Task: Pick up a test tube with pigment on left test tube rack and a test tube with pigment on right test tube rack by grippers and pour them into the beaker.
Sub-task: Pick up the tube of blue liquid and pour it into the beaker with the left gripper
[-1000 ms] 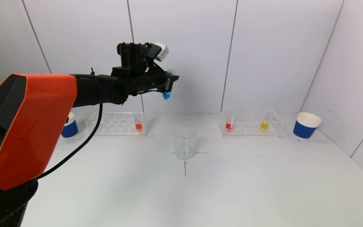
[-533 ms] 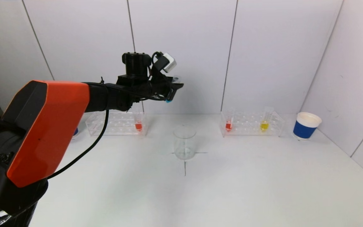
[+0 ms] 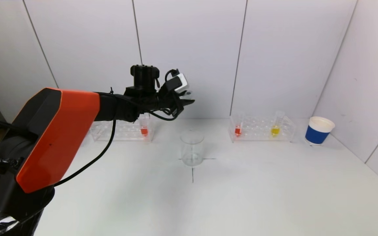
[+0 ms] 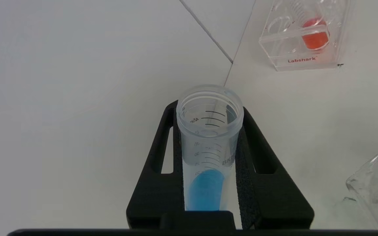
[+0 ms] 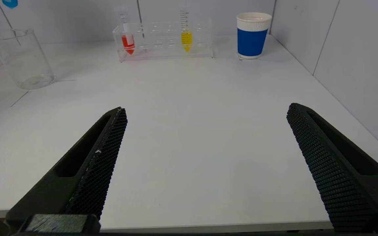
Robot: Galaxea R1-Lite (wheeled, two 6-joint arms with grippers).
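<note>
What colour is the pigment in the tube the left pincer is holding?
Blue. It sits at the bottom of the test tube clamped in the left pincer, clearest in the left wrist view.

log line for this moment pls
left gripper: shut on blue test tube, raised near beaker | right gripper: open, parked | beaker: no pigment seen

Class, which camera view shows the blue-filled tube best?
The left wrist view: the blue tube is in the middle of it, clamped in the left gripper. The head view hides it behind the gripper; the right wrist view catches only a blue tip.
</note>
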